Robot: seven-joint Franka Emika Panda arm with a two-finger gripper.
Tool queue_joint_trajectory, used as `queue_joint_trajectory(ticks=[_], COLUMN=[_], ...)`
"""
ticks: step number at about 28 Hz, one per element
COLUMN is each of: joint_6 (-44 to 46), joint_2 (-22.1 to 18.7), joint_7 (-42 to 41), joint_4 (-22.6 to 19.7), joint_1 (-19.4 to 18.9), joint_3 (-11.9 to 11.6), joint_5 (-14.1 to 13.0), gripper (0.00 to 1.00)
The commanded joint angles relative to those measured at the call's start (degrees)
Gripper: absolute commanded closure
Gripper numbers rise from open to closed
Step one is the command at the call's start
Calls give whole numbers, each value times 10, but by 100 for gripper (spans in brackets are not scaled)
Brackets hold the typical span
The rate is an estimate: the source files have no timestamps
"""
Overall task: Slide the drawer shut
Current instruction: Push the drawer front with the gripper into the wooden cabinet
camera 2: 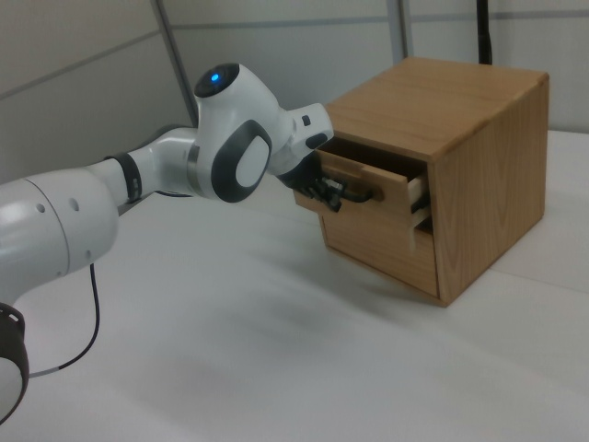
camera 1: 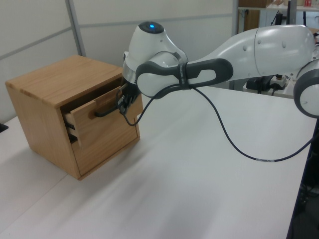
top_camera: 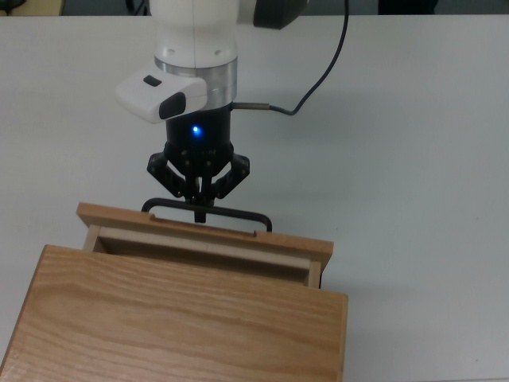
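Note:
The light wooden drawer (top_camera: 286,247) sticks out only a little from the wooden cabinet (top_camera: 183,318), and a narrow strip of its inside shows in the top view. My gripper (top_camera: 199,210) is shut on the middle of the thin black handle (top_camera: 238,214) on the front panel. In the left view the gripper (camera 1: 121,103) meets the handle (camera 1: 102,112) at the drawer (camera 1: 97,124) front. The right view shows the drawer (camera 2: 386,189) slightly proud of the cabinet (camera 2: 479,175), with the gripper (camera 2: 329,196) at its handle (camera 2: 361,195).
The cabinet stands on a white table (top_camera: 421,159). A black cable (top_camera: 318,76) trails from my wrist across the table. The arm (camera 1: 259,55) reaches in from the left view's right. Grey wall panels stand behind the cabinet.

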State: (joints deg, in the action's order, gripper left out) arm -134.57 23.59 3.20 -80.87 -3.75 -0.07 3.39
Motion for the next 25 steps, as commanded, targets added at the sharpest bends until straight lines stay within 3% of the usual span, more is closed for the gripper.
queue_joint_trajectory(ticks=[1, 14, 25], joint_6=[-67, -155, -150], joint_2=[12, 23, 20], joint_7=[5, 8, 5], joint_4=[7, 6, 2], joint_1=[2, 15, 15], joint_3=[-3, -3, -3], joint_5=[15, 15, 14], gripper=[100, 100, 100])
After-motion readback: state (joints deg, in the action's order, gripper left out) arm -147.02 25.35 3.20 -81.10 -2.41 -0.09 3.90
